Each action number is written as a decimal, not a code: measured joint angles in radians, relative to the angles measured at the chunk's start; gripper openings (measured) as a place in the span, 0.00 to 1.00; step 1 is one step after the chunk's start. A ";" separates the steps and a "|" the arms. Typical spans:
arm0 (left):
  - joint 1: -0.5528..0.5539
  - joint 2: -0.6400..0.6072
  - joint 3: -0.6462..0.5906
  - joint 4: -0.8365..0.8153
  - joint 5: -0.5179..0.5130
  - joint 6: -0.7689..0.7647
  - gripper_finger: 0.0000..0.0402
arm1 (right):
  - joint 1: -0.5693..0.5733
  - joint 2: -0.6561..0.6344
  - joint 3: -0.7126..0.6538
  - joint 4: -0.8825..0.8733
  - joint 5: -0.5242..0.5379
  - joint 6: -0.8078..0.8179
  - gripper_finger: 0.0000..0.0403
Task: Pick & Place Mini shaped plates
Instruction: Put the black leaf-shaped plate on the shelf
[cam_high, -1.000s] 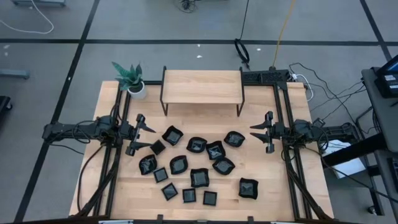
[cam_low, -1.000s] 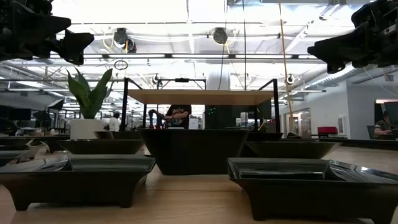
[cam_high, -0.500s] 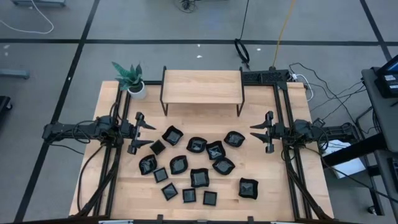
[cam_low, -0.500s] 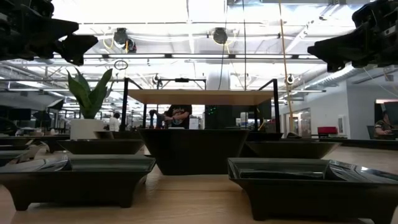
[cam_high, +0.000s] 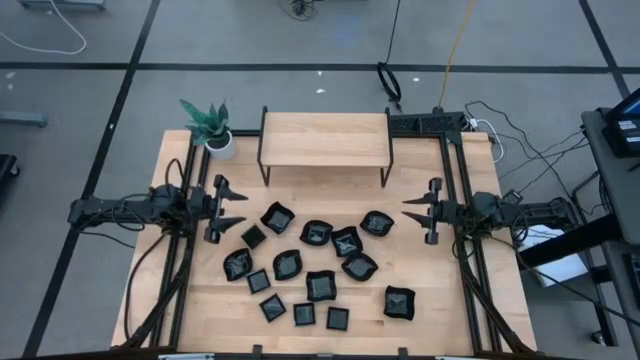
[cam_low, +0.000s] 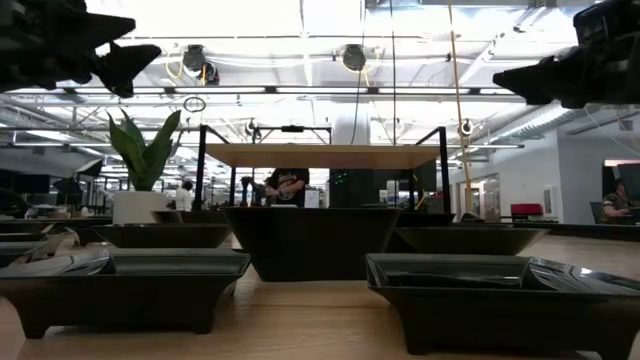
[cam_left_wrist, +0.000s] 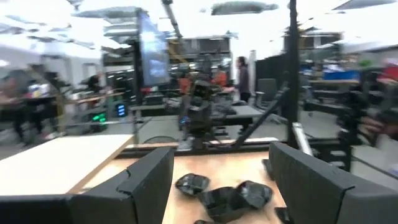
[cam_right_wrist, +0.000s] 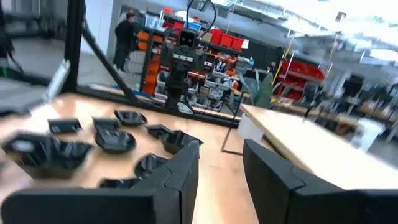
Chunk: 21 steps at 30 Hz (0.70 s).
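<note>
Evidently neither arm had taken anything up: the left gripper (cam_high: 226, 209) hung at the left edge of the table (cam_high: 420, 320) with its fingers spread and nothing between them, and the right gripper (cam_high: 422, 212) hung opposite at the right edge, likewise parted and empty. The mini shaped plates (cam_high: 318, 285) lay scattered flat across the middle and lower part of the high view, between the two grippers, some touching and some apart, which probably left room for either arm to reach one. A raised wooden shelf (cam_high: 324, 139) stood above them in the frame, perhaps the place meant for them, with a potted plant (cam_high: 210, 124) at its upper left.
</note>
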 joint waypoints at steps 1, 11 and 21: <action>0.000 0.000 0.000 0.000 -0.027 -0.015 0.66 | 0.000 0.000 0.000 0.000 0.000 0.041 0.29; 0.000 0.000 0.000 0.016 -0.197 -0.057 0.66 | 0.000 0.000 0.000 -0.001 0.001 0.191 0.29; 0.000 0.000 0.000 0.008 -0.203 0.077 0.66 | 0.001 0.010 0.000 0.127 0.001 0.378 0.30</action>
